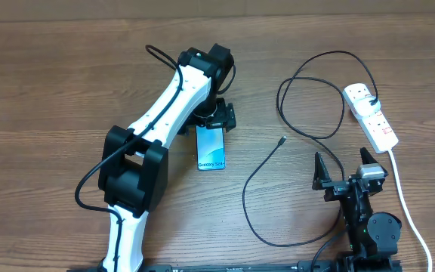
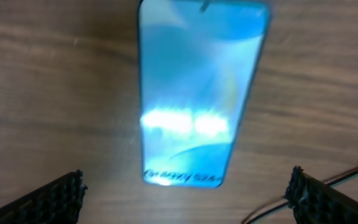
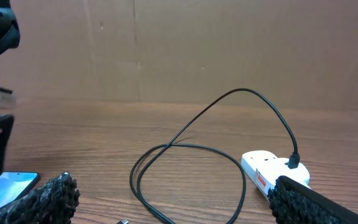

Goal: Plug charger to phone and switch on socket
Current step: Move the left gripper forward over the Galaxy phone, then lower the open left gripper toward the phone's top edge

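Charger [image 1: 282, 140] sits plugged in the socket [image 1: 371, 115]; left fingers [image 2: 55, 199] and right fingers [image 3: 42, 202] gape empty.

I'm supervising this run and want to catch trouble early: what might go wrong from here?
1. The phone lies flat and loose under the open left tool; a push may slide it.
2. The small connector of the charger lies flat on the wood, apart from the open right tool; pinching something so thin may slip.
3. Pulling the looped charger could tug its plug at the socket.
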Controlling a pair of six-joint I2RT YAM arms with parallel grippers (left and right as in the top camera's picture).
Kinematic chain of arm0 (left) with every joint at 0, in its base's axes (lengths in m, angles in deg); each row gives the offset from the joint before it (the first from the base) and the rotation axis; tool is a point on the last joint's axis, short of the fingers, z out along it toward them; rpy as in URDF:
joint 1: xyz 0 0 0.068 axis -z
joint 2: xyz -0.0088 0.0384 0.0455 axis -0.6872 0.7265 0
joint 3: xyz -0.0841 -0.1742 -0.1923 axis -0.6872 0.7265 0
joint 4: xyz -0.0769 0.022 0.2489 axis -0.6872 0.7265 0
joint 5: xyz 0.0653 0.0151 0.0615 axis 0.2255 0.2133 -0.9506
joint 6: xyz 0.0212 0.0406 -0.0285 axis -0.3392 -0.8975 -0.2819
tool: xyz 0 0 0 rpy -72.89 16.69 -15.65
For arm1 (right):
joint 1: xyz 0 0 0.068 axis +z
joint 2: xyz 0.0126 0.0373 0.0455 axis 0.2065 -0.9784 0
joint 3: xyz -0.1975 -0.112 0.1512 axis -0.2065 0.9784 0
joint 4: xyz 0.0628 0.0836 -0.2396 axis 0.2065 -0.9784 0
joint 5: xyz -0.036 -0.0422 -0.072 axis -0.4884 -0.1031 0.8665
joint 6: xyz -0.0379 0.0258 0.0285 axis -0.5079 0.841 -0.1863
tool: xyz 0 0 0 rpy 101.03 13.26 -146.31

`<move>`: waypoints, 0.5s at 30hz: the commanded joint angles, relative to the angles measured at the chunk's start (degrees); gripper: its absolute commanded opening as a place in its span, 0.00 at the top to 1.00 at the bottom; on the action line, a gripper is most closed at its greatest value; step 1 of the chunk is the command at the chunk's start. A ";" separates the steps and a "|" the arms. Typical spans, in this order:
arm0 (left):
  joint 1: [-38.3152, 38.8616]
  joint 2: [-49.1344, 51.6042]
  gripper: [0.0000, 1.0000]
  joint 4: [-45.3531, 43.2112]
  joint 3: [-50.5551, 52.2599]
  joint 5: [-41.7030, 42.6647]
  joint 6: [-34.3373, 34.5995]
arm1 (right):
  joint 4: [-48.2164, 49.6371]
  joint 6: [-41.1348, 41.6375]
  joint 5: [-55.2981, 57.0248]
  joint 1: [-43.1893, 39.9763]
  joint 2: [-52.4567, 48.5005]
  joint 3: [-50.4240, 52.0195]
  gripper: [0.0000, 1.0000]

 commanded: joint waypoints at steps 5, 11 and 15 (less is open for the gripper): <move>1.90 -3.56 0.00 3.45 0.50 -1.29 0.63 | 0.37 -0.07 0.09 0.39 0.57 0.61 0.00; 6.54 -6.78 0.00 5.22 0.52 -4.00 0.11 | 0.37 -0.07 0.09 0.39 0.57 0.61 0.00; 8.26 -6.82 0.00 5.97 1.36 -6.58 1.09 | 0.37 -0.07 0.09 0.37 0.57 0.61 0.00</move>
